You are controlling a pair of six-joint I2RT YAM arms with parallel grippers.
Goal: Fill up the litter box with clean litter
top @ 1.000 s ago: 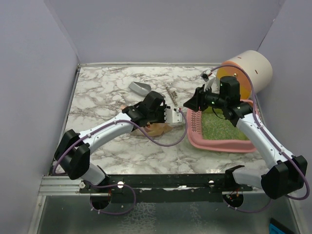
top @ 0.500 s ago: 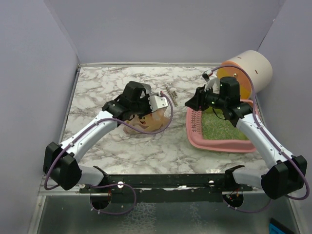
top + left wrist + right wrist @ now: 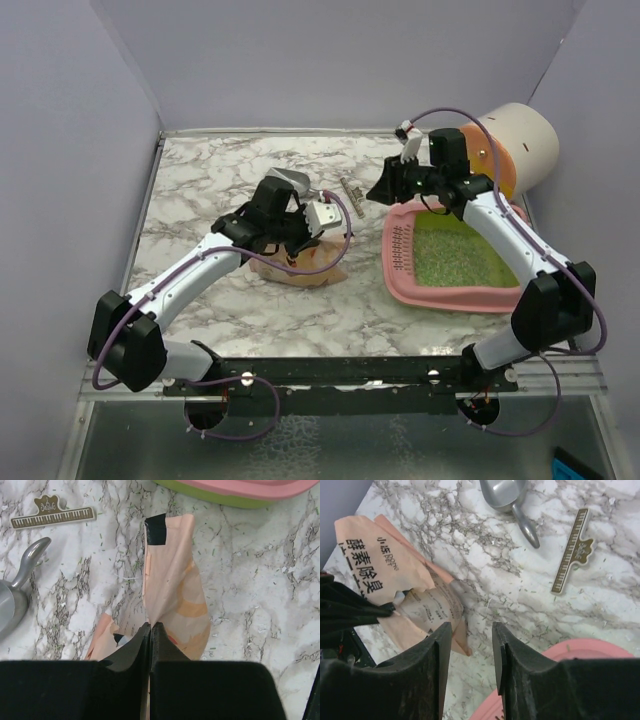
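pink litter box at the right, both grippers to its left

the litter box (image 3: pixel 440 297) is lying in the right middle of the top view, with clean litter (image 3: pixel 455 255) inside. its slotted side is facing left, and it is looking a bit wider across than up and down. the right gripper (image 3: pixel 472 630) is hanging by its upper left corner, jaws half apart, holding nothing. the left gripper (image 3: pixel 150 630) is further left, pinching tight on the tan bag (image 3: pixel 172 595).
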